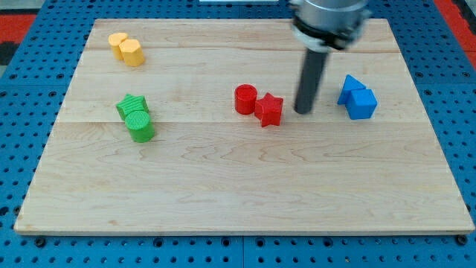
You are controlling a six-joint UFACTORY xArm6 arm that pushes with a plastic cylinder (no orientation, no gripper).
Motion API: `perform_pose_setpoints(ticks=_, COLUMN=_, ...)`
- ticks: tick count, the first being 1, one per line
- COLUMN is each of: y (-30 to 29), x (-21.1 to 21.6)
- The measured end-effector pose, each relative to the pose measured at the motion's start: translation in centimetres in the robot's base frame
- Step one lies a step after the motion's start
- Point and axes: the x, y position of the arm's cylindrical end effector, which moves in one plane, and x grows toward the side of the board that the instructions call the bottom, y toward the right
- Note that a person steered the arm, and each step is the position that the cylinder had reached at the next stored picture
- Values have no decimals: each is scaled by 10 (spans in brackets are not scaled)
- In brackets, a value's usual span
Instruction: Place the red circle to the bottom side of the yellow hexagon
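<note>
Bare board (245, 201) fills the view's bottom, nearest the camera; no block is found there. My tip (304, 112) is seen resting on the wood just to the right of the red star (269, 110), with a small gap between them. Nothing can be grasped by it, being a plain rod, and no block is touched by it at this moment. The red circle (245, 99) is placed just beyond the star, on its left and touching it or nearly so. To the right of the tip, the blue blocks (358, 97) are set as a close pair, one a cube, the other of a shape not clearly made out.

Further off, on the view's left, a green star and a green cylinder (139, 126) are found together. At the top left the yellow hexagon (117, 42) is seen with a yellow heart (132, 53) against it.

Little of the task is judged done: the circle is well apart from the hexagon and must yet be pushed far leftward, to a spot below it. The star stands between tip and circle.
</note>
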Motion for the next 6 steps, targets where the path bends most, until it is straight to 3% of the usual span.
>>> perform_pose_setpoints(ticks=1, y=-60, x=4)
perform_pose_setpoints(ticks=2, y=-59, x=7)
perform_pose_setpoints(ticks=4, y=-143, x=6)
perform_pose_setpoints(ticks=5, y=-197, x=-35)
perform_pose_setpoints(ticks=6, y=-224, x=-48)
